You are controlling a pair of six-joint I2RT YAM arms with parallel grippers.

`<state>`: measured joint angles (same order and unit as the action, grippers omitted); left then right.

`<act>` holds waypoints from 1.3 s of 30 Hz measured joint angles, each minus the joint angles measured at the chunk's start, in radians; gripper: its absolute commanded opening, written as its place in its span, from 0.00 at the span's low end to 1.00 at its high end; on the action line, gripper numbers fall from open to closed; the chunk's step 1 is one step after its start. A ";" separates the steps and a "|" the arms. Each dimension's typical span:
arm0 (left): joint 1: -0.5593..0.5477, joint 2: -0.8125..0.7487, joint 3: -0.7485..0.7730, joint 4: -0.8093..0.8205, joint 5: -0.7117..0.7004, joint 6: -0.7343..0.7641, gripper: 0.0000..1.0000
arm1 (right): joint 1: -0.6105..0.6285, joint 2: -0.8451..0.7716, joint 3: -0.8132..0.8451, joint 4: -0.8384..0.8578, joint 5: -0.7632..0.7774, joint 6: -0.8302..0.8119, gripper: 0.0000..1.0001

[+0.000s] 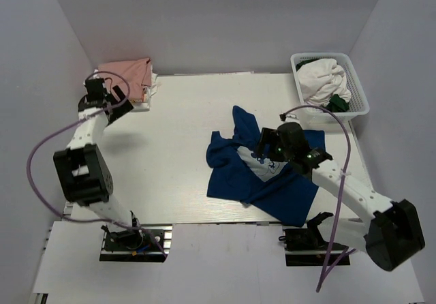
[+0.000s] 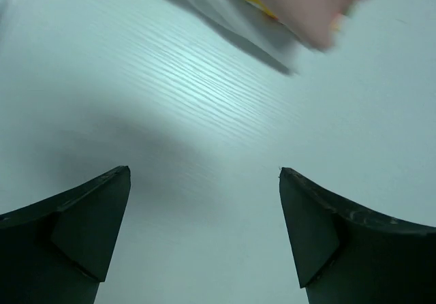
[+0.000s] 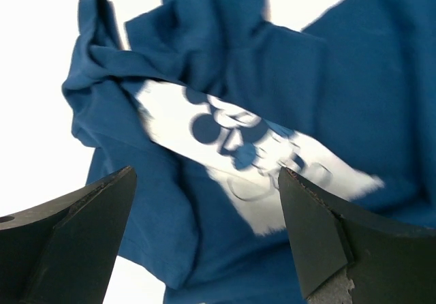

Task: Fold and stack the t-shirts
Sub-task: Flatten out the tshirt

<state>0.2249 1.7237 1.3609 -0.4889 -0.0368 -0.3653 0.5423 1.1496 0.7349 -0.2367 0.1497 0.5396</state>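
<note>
The dark blue t-shirt [image 1: 262,178] lies crumpled right of the table's middle, its white and pale-blue print [image 3: 252,150] partly folded under. My right gripper [image 1: 266,142] hovers over its upper part, open and empty; the right wrist view shows the cloth [image 3: 204,58] between and beyond the fingers. The salmon-pink t-shirt [image 1: 129,73] lies folded at the far left corner on a pile of other cloth. My left gripper [image 1: 116,108] is open and empty over bare table just in front of that pile; the pink cloth [image 2: 310,4] shows blurred at the top of the left wrist view.
A white lattice basket [image 1: 356,89] at the far right holds white and dark green cloth. White cloth [image 1: 151,89] sticks out under the pink shirt. The table [image 1: 177,147] is white, with walls close on both sides and behind.
</note>
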 measured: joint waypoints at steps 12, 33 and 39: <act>-0.483 -0.206 -0.259 0.147 0.177 -0.105 1.00 | -0.046 -0.336 -0.167 -0.093 0.163 0.067 0.90; -0.833 0.410 0.180 0.098 -0.072 -0.073 0.42 | -0.223 -0.173 -0.064 -0.110 0.394 0.018 0.90; -0.842 0.399 0.129 0.175 -0.068 -0.062 0.00 | -0.328 -0.069 -0.039 -0.095 0.369 0.009 0.90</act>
<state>-0.6167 2.1223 1.4902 -0.3138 -0.1051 -0.4274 0.2138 1.0805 0.6960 -0.3321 0.5186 0.5484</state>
